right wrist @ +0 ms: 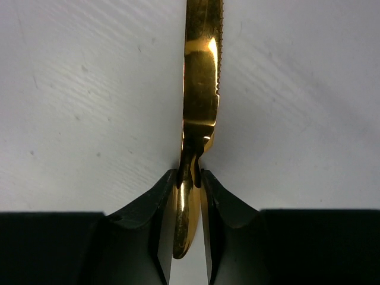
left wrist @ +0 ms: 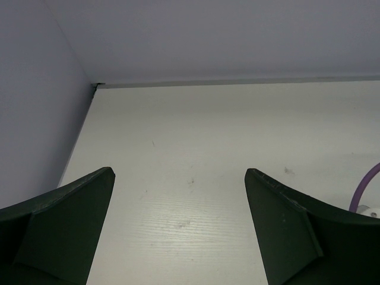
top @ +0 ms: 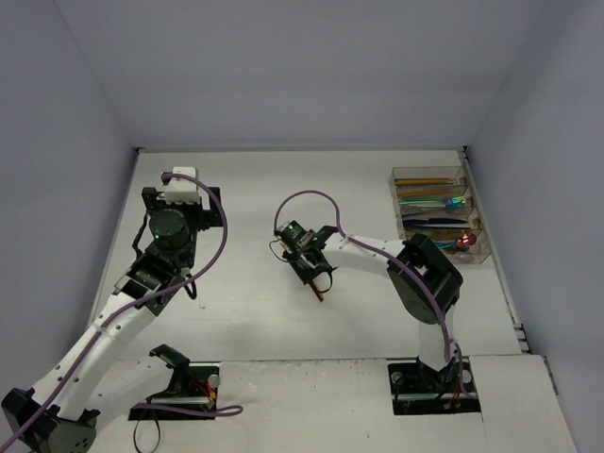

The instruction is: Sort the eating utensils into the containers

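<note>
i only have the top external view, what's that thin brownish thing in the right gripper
Observer: The right wrist view shows a gold knife with a serrated edge, pinched by its handle in the right gripper.
Operator: which way does the blade run
Observer: Straight out ahead of the fingers, in line with them.
Operator: left gripper holding anything
Observer: No. The left wrist view shows the left gripper open, with only the table showing between its fingers.
</note>
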Controlling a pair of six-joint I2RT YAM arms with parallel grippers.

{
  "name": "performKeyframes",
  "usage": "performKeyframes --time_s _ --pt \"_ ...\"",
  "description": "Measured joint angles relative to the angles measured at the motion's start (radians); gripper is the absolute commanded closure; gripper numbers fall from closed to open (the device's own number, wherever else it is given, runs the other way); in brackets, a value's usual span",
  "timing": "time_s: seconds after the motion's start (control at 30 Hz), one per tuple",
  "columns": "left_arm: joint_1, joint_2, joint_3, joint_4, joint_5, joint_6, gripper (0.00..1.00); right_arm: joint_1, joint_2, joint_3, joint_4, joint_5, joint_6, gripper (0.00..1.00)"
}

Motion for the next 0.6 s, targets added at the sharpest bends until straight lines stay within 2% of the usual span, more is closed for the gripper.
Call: performKeyframes --time_s 0.6 --pt "0.0 0.008 0.0 0.0 0.003 0.0 0.1 0.005 0.056 0.093 -0.159 -0.034 0.011 0.72"
